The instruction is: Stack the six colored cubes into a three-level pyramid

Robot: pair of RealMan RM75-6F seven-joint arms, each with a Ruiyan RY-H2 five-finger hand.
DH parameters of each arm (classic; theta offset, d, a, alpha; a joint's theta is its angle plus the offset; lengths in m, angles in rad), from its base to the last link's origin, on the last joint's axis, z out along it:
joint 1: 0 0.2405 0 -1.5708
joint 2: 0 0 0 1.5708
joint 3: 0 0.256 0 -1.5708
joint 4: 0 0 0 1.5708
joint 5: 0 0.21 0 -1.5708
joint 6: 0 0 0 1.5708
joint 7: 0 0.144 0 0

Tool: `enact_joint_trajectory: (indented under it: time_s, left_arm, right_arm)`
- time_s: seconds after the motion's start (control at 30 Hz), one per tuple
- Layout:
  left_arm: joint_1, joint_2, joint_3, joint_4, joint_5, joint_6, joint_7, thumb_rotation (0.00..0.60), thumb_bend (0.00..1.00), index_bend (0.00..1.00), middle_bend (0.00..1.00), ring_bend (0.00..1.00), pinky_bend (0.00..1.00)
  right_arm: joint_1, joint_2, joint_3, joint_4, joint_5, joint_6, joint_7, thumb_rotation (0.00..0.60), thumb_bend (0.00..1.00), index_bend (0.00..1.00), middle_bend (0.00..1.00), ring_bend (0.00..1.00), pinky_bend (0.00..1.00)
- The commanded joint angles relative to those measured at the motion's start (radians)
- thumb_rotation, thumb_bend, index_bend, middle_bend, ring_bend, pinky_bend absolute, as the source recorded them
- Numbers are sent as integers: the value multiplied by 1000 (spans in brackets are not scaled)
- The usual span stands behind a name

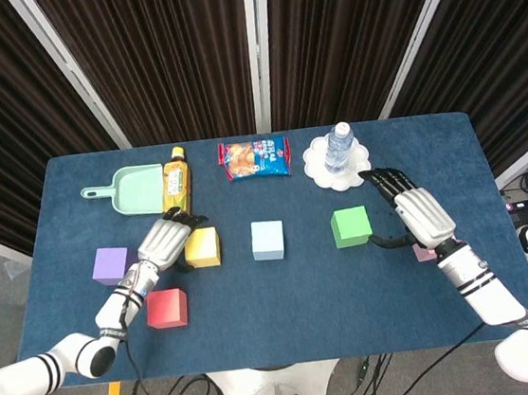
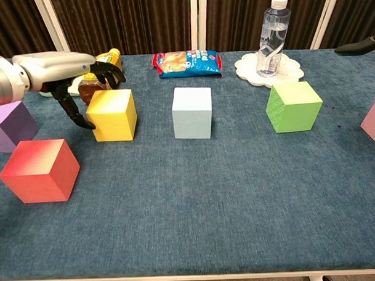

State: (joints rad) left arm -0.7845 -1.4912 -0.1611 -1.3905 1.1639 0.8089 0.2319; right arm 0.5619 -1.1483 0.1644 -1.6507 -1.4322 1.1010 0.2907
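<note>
Middle cube [image 1: 267, 240] as landmark — cube [image 1: 202, 246] left of it, cube [image 1: 350, 227] right; snack bag [image 1: 254, 158] behind, bottle [image 1: 337, 147] behind-right on plate [image 1: 320, 165].

Bright, even overhead light, soft short shadows under the cubes; sharp focus throughout, no glare, dark curtains far behind
</note>
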Motion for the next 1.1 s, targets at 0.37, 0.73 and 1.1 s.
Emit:
enact_joint_trajectory:
  time_s: [0.37, 0.73, 1.1]
  left_arm:
    - [-38, -42, 2, 66, 21, -22, -39, 600, 127, 185, 384, 248, 105]
    - [-89, -58, -17, 94, 65, -46, -91, 600, 130, 192, 387, 248, 105]
    - [-125, -88, -21, 112, 53, -60, -69, 600, 129, 192, 386, 248, 105]
  right_arm:
    - [-26, -5, -15, 31, -25, 29, 46, 600, 118, 0, 78, 0, 0]
    - [-35, -4, -10, 33, -28, 45, 50, 600, 118, 0, 78, 0, 0]
    - [-41, -1, -13, 40, -31, 45, 66, 600, 118, 0, 78, 0, 0]
